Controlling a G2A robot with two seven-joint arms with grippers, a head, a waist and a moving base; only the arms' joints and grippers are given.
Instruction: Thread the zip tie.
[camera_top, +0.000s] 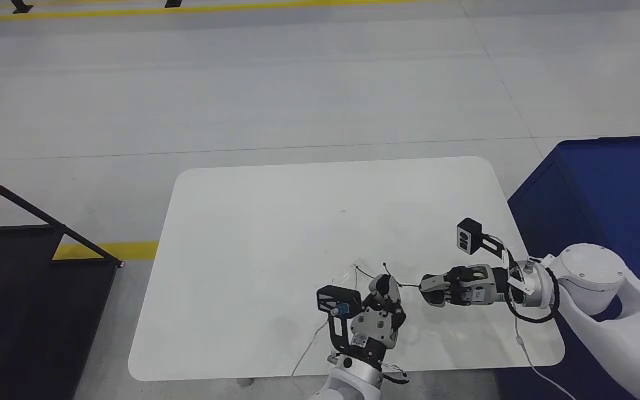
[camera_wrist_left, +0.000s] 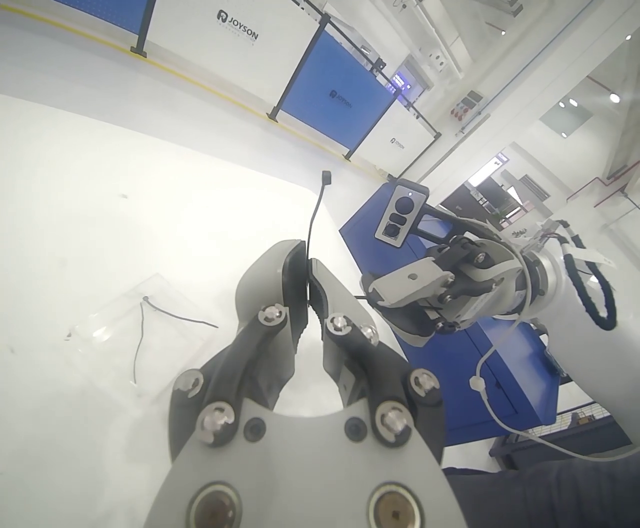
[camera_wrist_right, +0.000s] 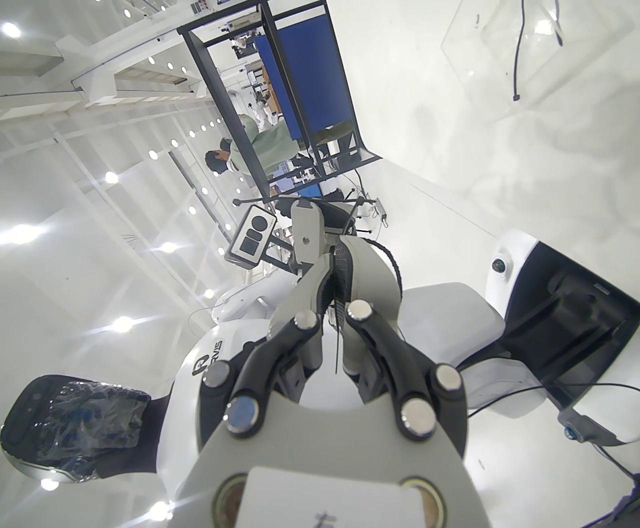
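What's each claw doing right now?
Left claw: closed on the zip tie.
Right claw: closed on the zip tie too.

The tie (camera_wrist_left: 314, 220) is showing black against the white table (camera_top: 300, 260). The left gripper (camera_wrist_left: 306, 262) and right gripper (camera_wrist_right: 336, 265) are showing grey shells, black links and silver pins. A cabinet (camera_top: 590, 200) is showing blue; a yellow line (camera_top: 100, 250) is crossing the pale grey floor (camera_top: 300, 80).

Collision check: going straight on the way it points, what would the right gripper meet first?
Most likely the left gripper, shut on the zip tie, just ahead of the right gripper; depth is unclear.
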